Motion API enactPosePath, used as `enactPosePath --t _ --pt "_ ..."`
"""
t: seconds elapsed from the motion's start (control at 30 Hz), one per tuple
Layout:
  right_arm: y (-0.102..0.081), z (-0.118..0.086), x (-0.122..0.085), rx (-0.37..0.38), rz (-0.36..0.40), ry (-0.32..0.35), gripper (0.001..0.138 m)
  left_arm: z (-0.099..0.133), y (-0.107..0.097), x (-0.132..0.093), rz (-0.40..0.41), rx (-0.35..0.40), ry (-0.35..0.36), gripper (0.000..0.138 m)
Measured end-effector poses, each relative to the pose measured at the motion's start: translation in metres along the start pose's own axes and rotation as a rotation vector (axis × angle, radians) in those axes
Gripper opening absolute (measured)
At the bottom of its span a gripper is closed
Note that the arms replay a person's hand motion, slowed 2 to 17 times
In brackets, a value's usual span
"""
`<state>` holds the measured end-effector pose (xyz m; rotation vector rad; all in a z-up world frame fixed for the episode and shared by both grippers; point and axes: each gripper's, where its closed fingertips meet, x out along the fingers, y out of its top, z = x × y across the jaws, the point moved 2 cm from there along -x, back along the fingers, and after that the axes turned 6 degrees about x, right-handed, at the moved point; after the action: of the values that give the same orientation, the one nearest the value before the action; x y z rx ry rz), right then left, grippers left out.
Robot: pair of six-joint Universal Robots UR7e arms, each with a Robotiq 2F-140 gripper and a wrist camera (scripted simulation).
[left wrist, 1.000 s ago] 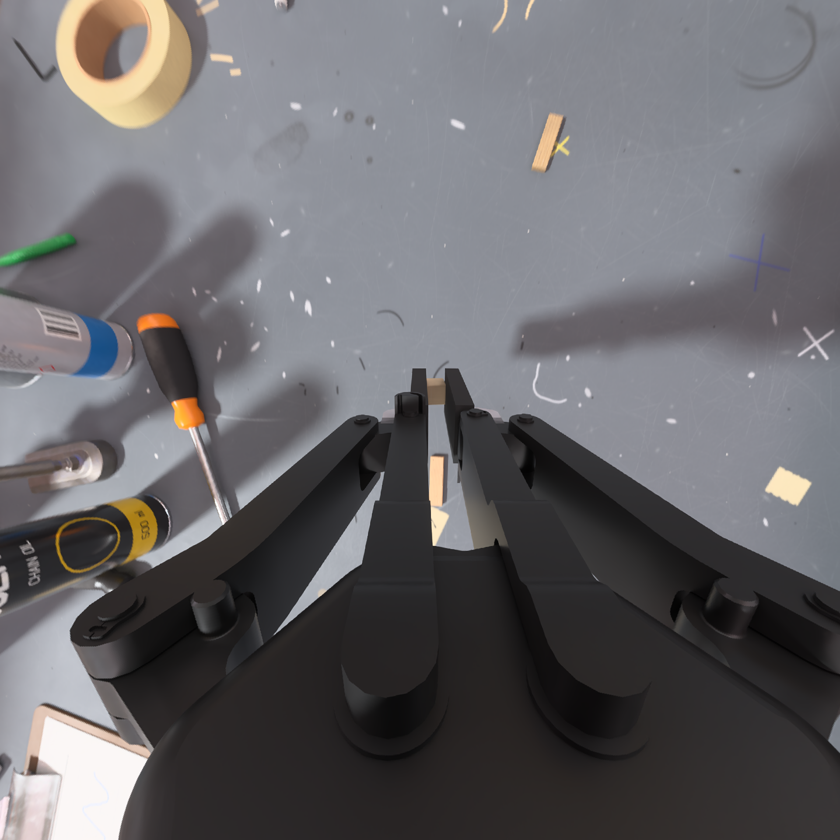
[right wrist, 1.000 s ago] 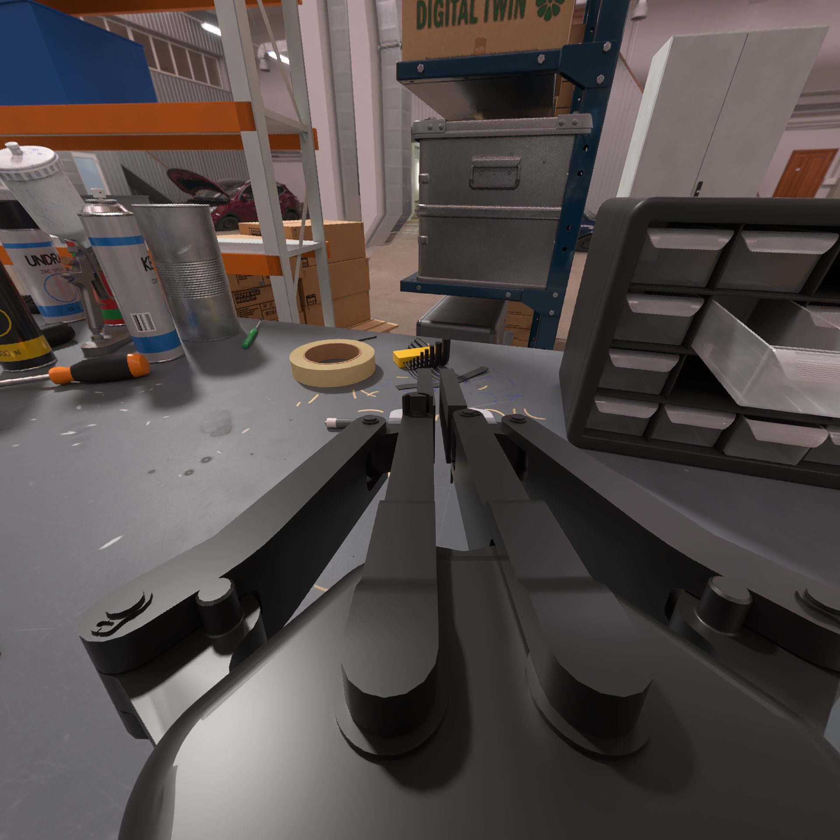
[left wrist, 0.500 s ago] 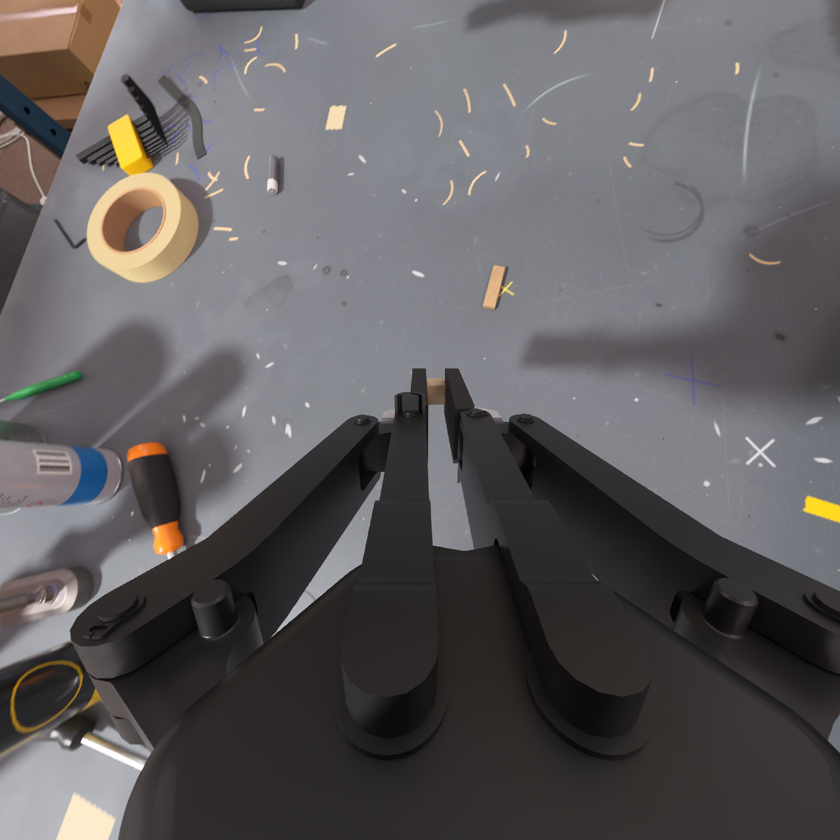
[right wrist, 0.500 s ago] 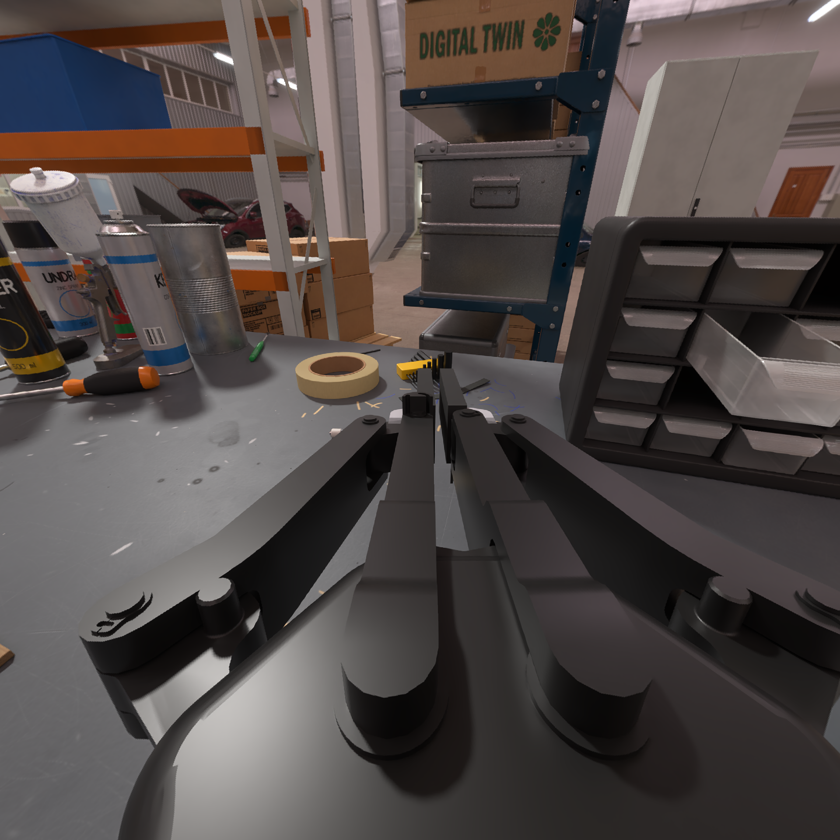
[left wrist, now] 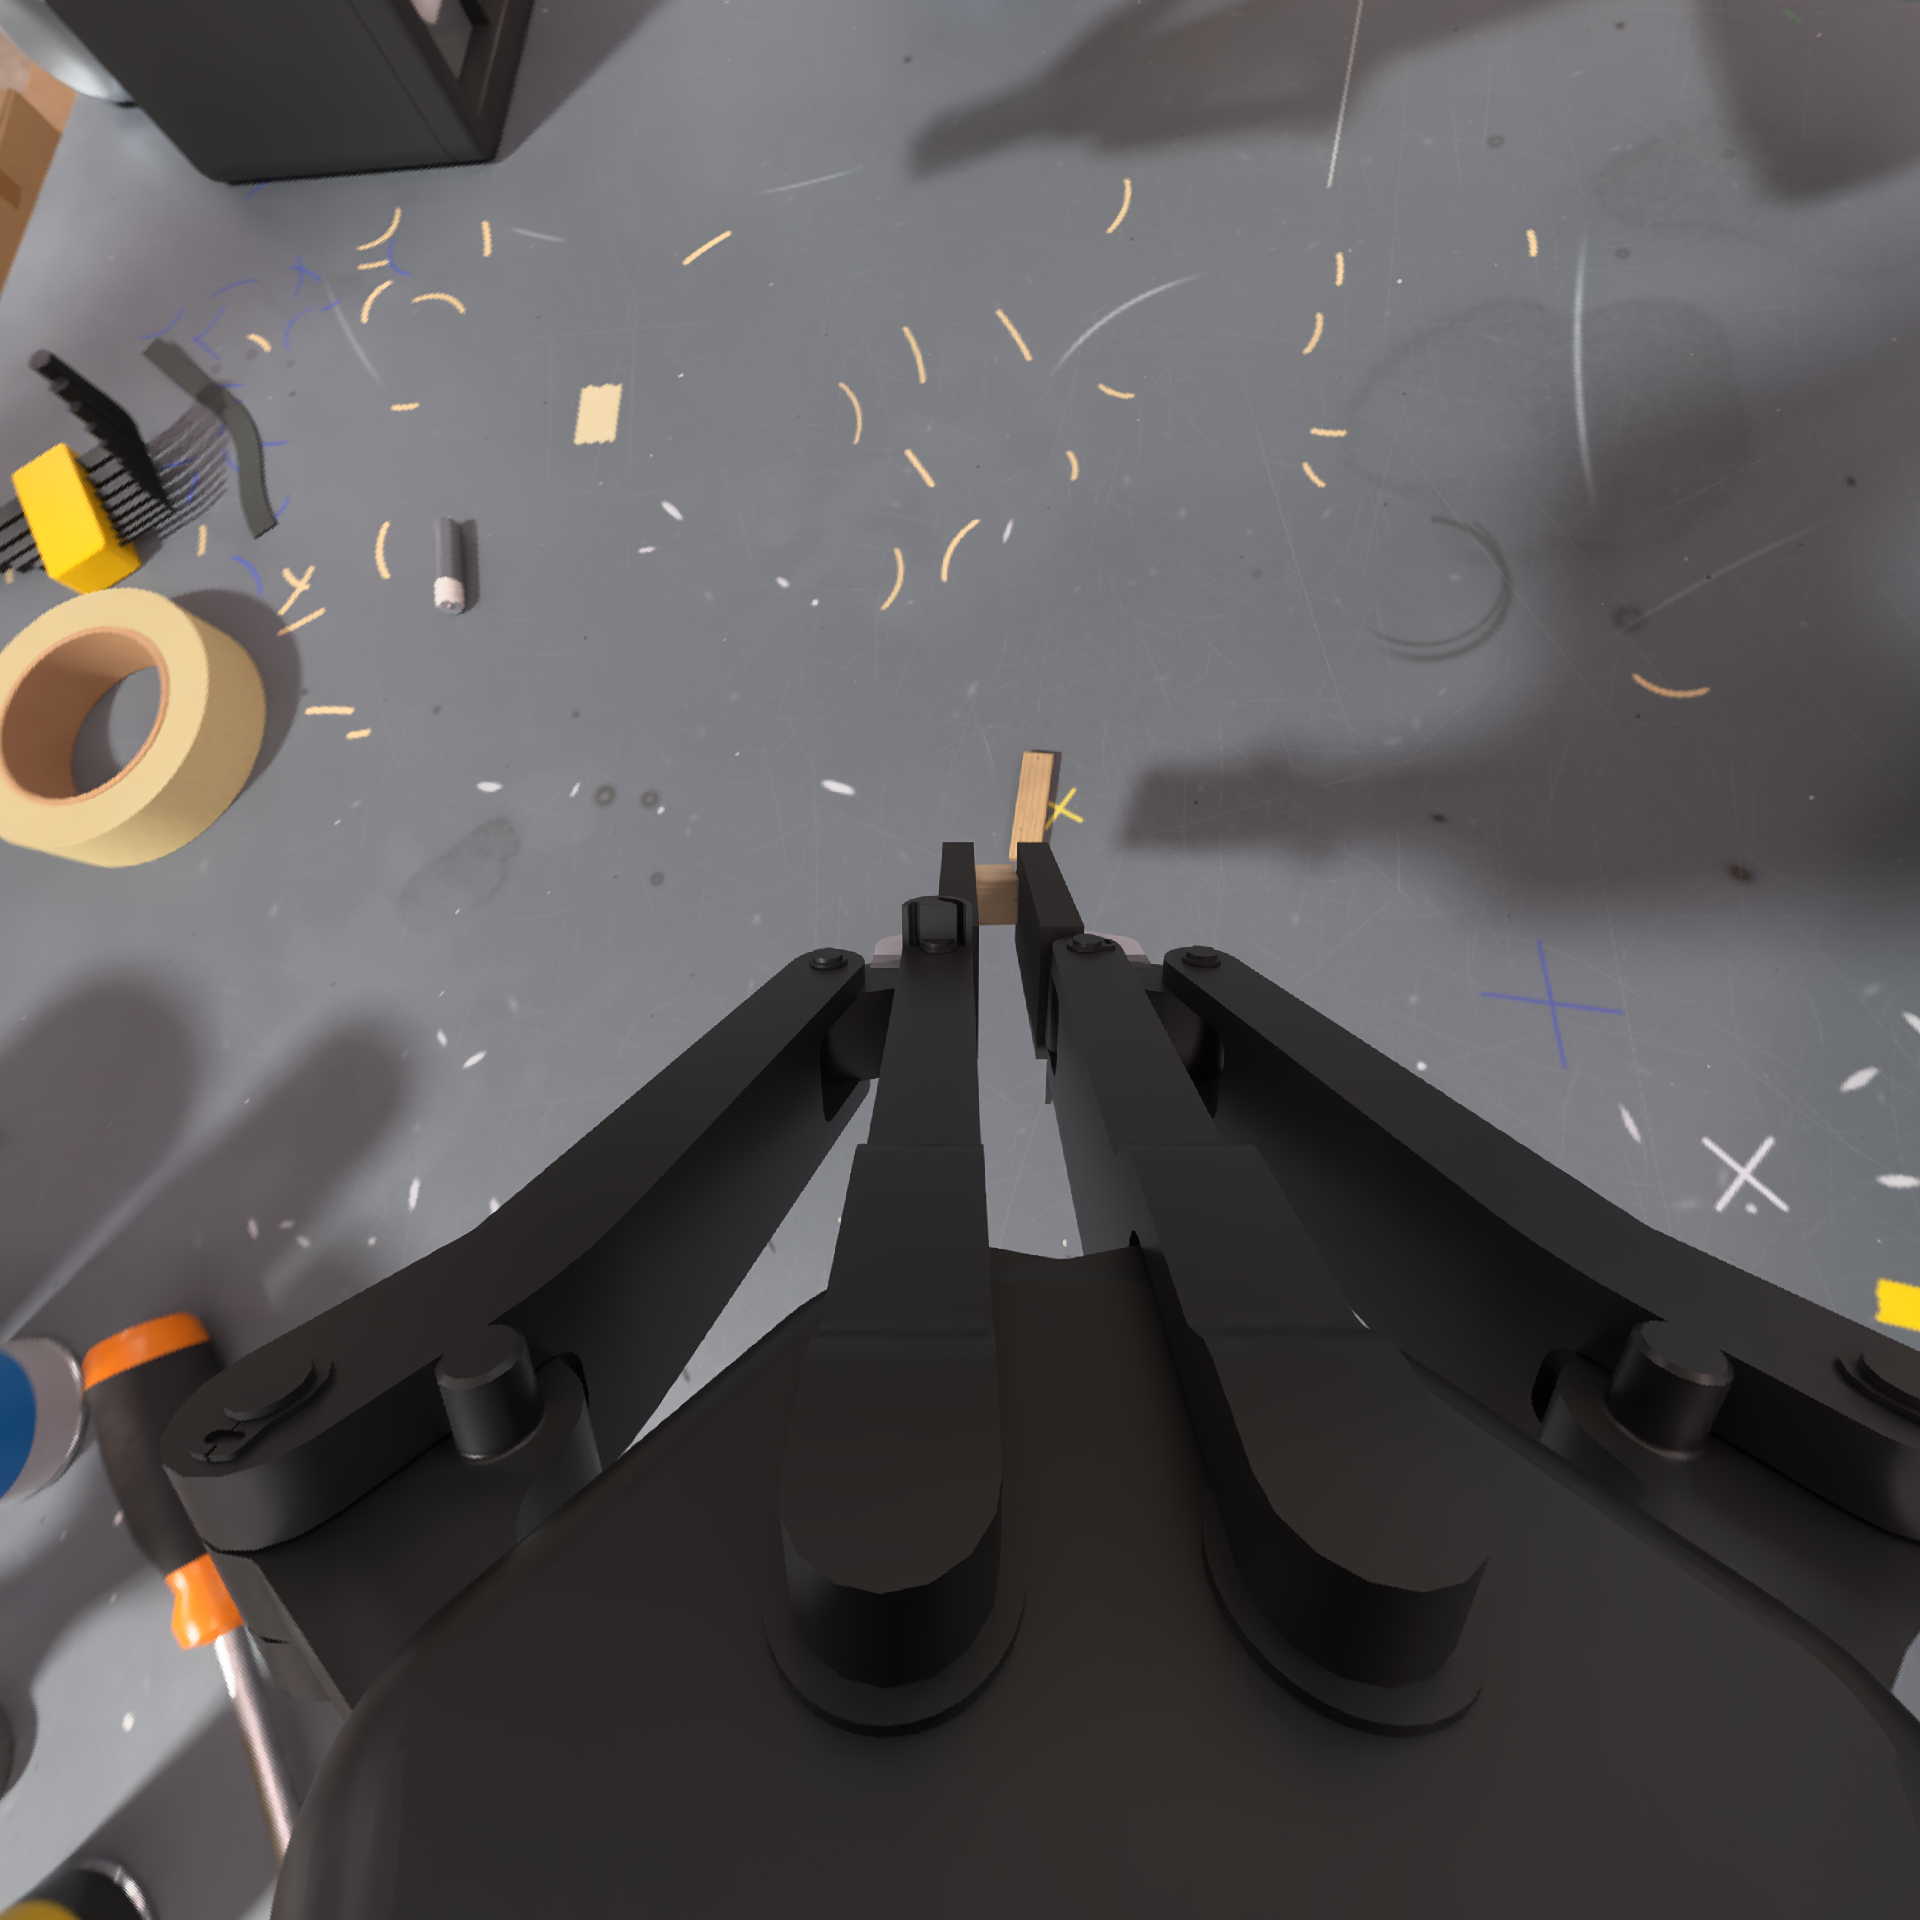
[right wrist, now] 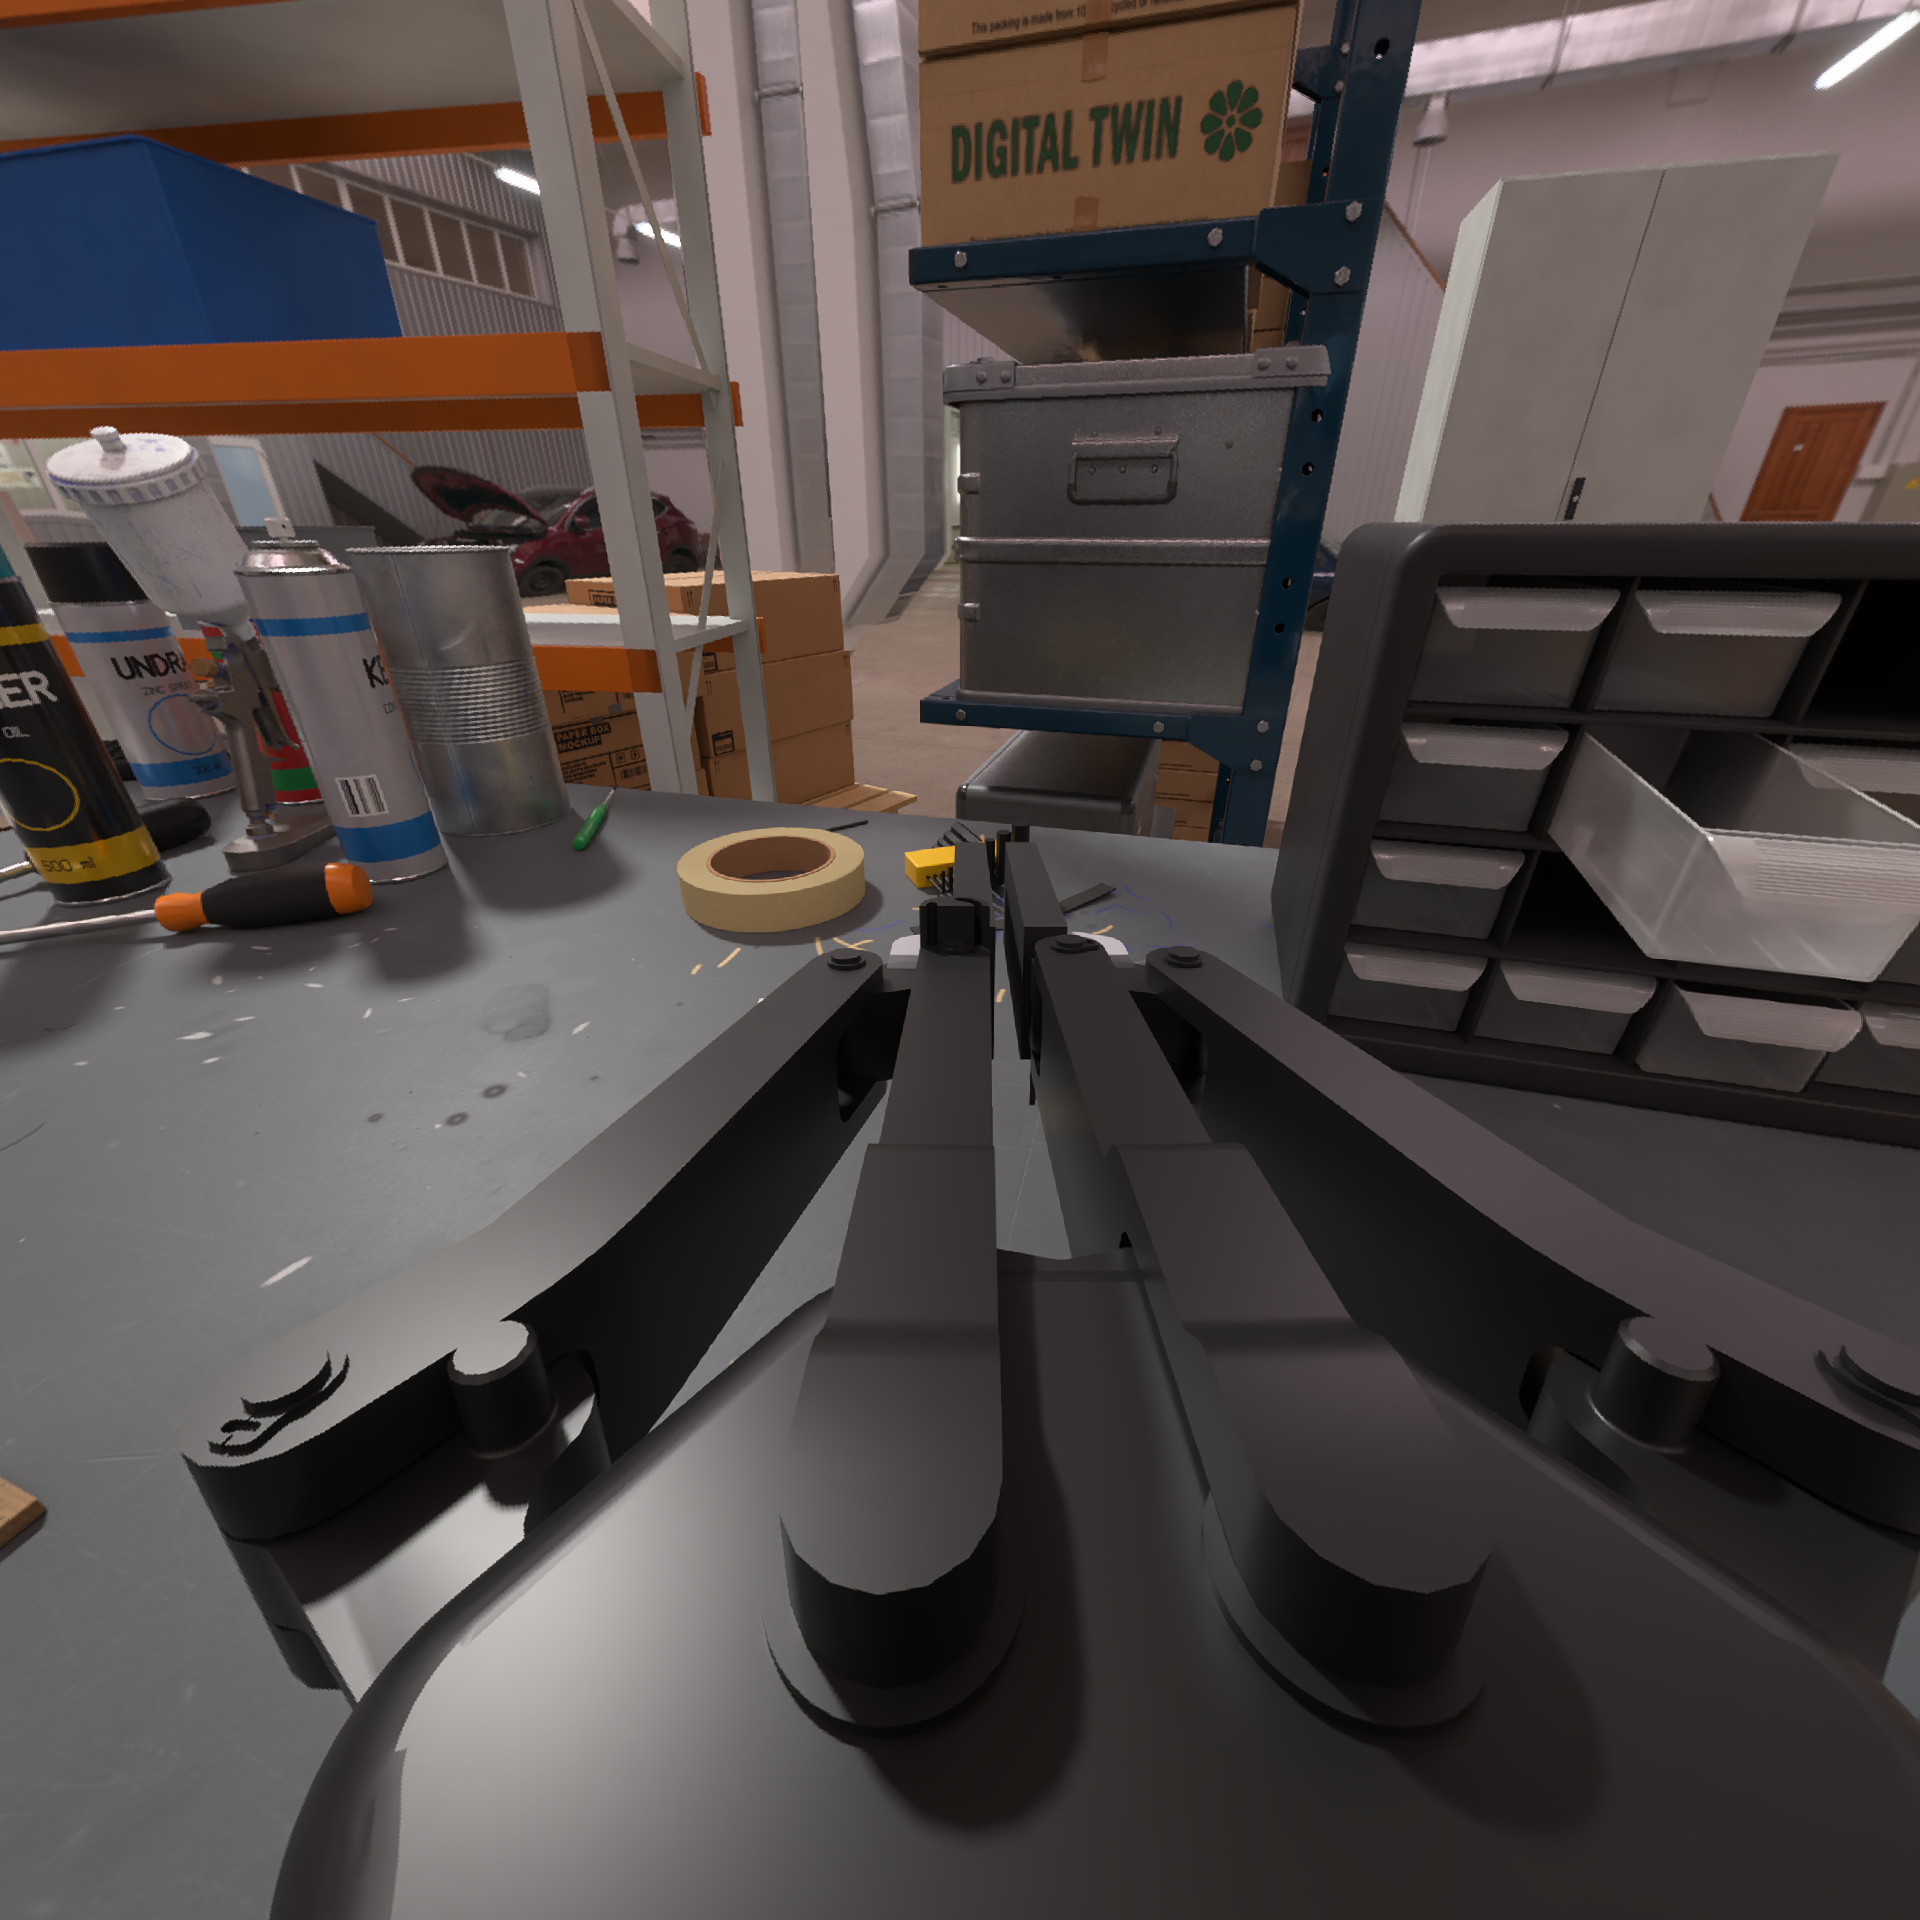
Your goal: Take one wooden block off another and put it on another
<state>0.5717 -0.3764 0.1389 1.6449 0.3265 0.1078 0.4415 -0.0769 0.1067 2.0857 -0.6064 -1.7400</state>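
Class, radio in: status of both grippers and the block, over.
Left gripper shut on wooden block, above table. Right gripper shut, empty. Second block just ahead, path clear.

Both views sharp, unevenly lit, no motion blur. Left wrist: soft-edged dark shadows across the grey table (left wrist: pixel 727 675), heaviest top right and lower left; tape roll (left wrist: pixel 114 727) throws a short shadow to its right. Right wrist: ceiling strip lights (right wrist: pixel 1865 47), dull sheen on gripper housing (right wrist: pixel 623 1662). Wide-angle bending toward the edges; shelf post (right wrist: pixel 644 416) leans.
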Motion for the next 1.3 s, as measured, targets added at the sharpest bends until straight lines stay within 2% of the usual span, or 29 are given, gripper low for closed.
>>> enactPosePath --t 0.27,0.6,0.9,1.3 --pt "0.001 0.0 -0.001 0.001 0.005 0.0 0.005 0.007 0.013 0.033 -0.01 0.045 -0.036 0.011" --pt "0.001 0.0 -0.002 0.003 0.005 0.0 0.005 0.012 0.019 0.063 -0.05 0.102 -0.05 0.011" --pt "-0.001 0.0 -0.001 0.006 0.0 0.002 0.005 0.013 0.017 0.078 -0.086 0.145 -0.039 0.011" --pt "-0.004 0.0 0.001 0.007 -0.013 0.005 0.005 0.015 0.016 0.088 -0.082 0.159 -0.033 0.011"
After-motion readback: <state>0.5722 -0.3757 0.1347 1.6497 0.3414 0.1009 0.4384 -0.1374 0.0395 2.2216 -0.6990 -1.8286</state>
